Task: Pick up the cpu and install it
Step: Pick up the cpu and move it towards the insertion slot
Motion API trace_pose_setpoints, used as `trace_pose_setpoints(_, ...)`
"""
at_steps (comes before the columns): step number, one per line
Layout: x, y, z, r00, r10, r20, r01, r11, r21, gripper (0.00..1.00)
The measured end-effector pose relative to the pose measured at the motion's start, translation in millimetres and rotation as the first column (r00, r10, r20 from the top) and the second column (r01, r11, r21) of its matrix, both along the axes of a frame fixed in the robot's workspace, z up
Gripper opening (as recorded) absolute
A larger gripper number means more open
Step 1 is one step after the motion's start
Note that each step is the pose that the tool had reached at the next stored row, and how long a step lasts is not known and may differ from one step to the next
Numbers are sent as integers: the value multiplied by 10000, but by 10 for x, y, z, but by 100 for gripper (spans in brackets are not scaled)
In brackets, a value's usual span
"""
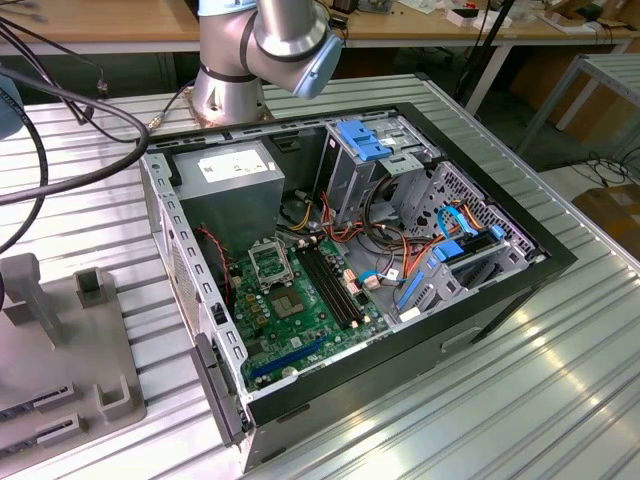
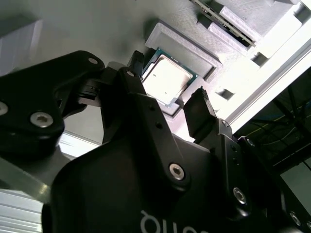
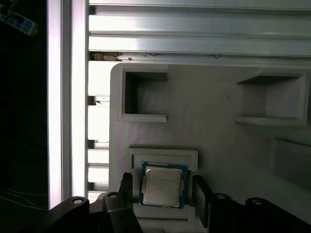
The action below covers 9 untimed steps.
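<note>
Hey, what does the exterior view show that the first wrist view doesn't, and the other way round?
Exterior view: the open computer case with its green motherboard and an empty-looking CPU socket, plus the arm's base.
First wrist view: the cpu lying in a recess of the grey holder, with the gripper open, one finger on either side and clear of the chip.
Shared: the grey holder, apparently the same one, and the ribbed aluminium table.

Robotics lab: arm (image 1: 285,35), opened computer (image 1: 480,312), workbenches (image 1: 100,20).
</note>
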<state>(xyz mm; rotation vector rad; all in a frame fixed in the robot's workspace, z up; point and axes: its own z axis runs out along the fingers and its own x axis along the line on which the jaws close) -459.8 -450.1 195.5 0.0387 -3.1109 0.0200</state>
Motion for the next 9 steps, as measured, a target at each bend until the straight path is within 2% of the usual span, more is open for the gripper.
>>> trace_pose_setpoints(9, -1, 2, -14, 9999, -112, 1, 112, 9999, -3, 59)
